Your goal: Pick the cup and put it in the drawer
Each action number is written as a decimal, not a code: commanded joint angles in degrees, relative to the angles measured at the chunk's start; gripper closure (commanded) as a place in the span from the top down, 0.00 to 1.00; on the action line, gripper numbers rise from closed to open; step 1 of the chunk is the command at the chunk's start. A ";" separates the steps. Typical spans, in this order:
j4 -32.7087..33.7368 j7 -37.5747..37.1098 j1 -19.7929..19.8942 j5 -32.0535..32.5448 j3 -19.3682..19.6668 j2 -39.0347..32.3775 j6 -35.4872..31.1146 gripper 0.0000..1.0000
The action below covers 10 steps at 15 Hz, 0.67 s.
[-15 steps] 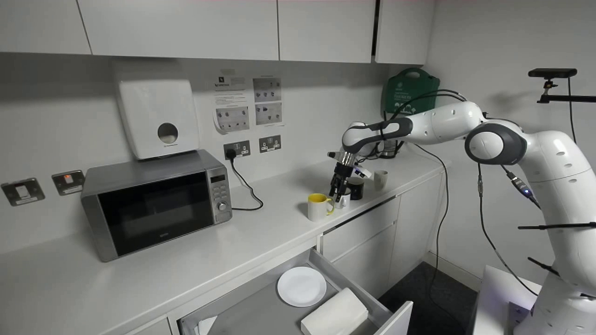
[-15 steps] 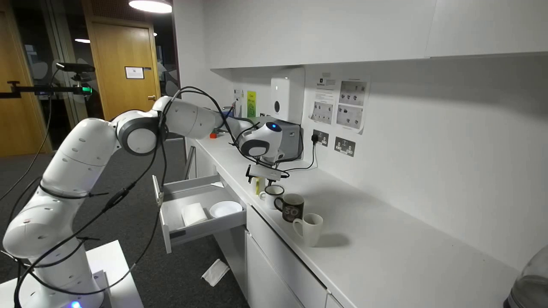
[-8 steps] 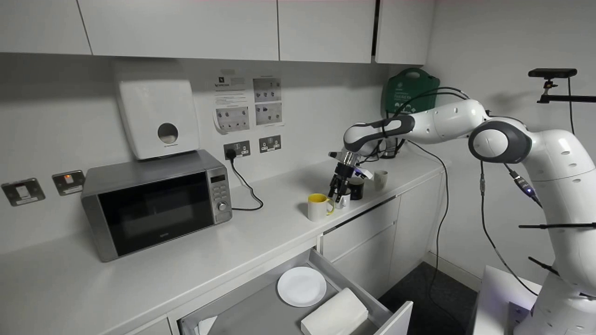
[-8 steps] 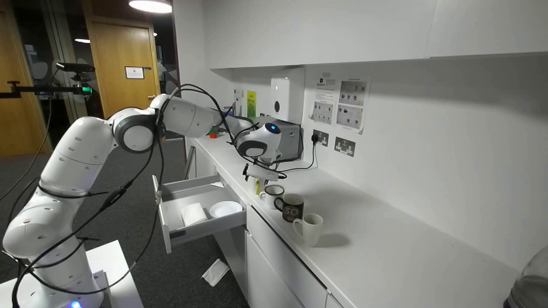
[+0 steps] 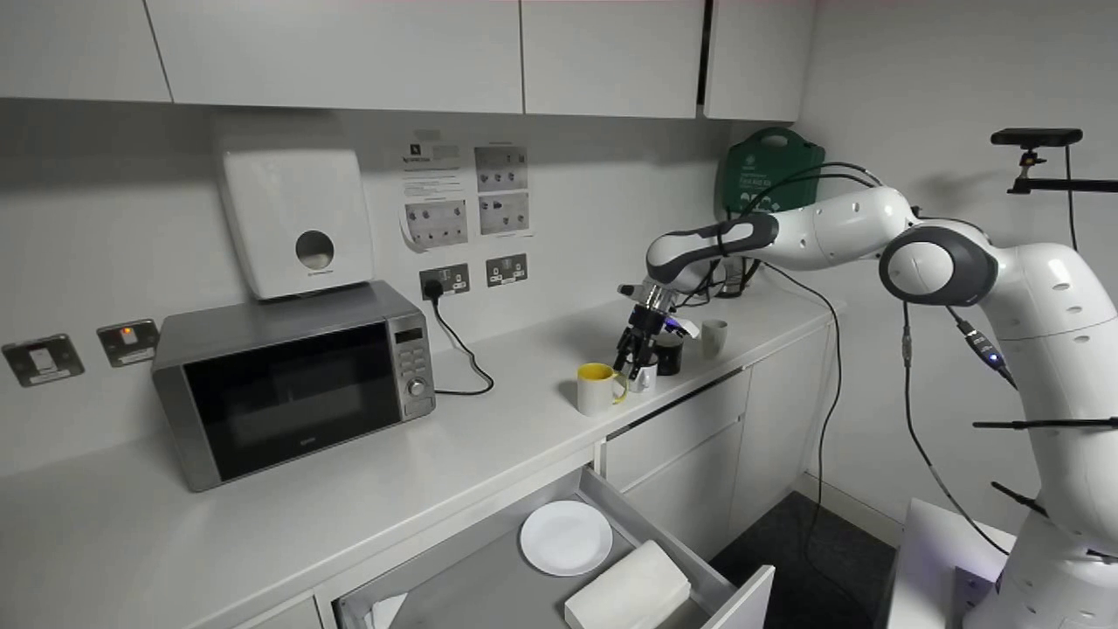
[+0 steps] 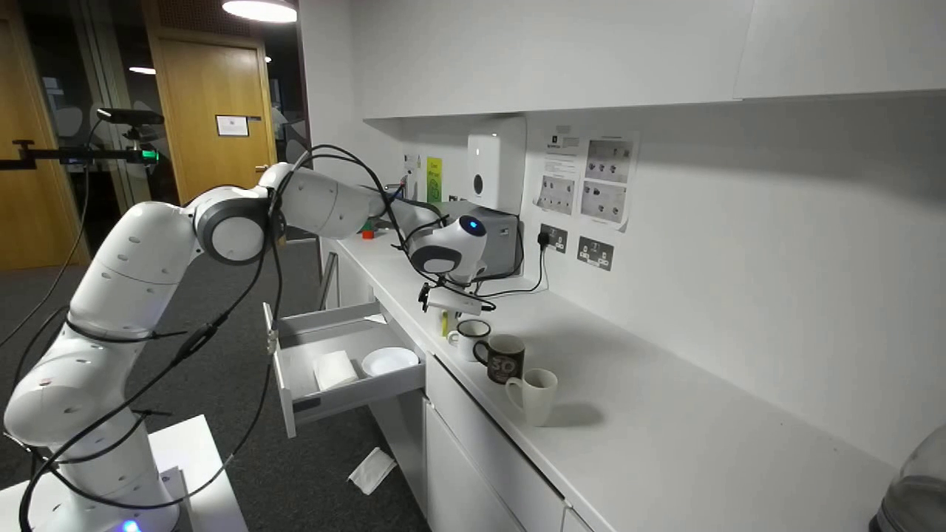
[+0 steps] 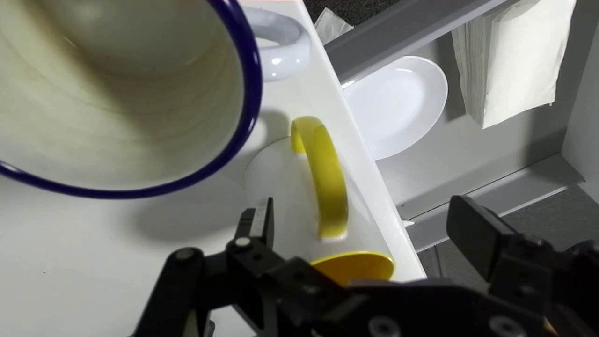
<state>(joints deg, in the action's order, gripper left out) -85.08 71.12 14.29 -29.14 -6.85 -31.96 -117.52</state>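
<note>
The cup (image 5: 594,393) is white outside with a yellow inside and yellow handle, upright on the counter close to its front edge. In the wrist view, the cup's handle (image 7: 330,187) and rim show just beyond my gripper (image 7: 367,222). My gripper is open, with its fingers (image 7: 475,234) wide apart and nothing held; the handle shows between them. Whether a finger touches the cup cannot be told. In an exterior view my gripper (image 5: 627,367) is at the cup's handle side. The drawer (image 5: 489,572) is pulled out below the counter; it also shows in an exterior view (image 6: 279,388).
A white mug with a dark blue rim (image 7: 252,89) stands close beside the cup. A dark mug (image 6: 506,360) and a pale mug (image 6: 537,395) stand further along. A plate (image 5: 566,537) and paper towels (image 5: 629,590) lie in the drawer. A microwave (image 5: 297,376) stands on the counter.
My gripper has shifted slightly toward the cup, and the arm's elbow has moved a little. The cup, the other mugs and the drawer have not moved.
</note>
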 commanded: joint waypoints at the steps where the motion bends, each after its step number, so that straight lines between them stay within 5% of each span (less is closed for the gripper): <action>1: -3.01 3.78 1.10 -2.47 -0.88 2.28 -1.24 1.00; 10: -2.49 3.28 0.10 -1.85 -0.30 1.76 -5.50 1.00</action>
<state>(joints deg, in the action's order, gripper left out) -85.16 72.43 14.19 -30.16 -6.89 -31.97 -119.76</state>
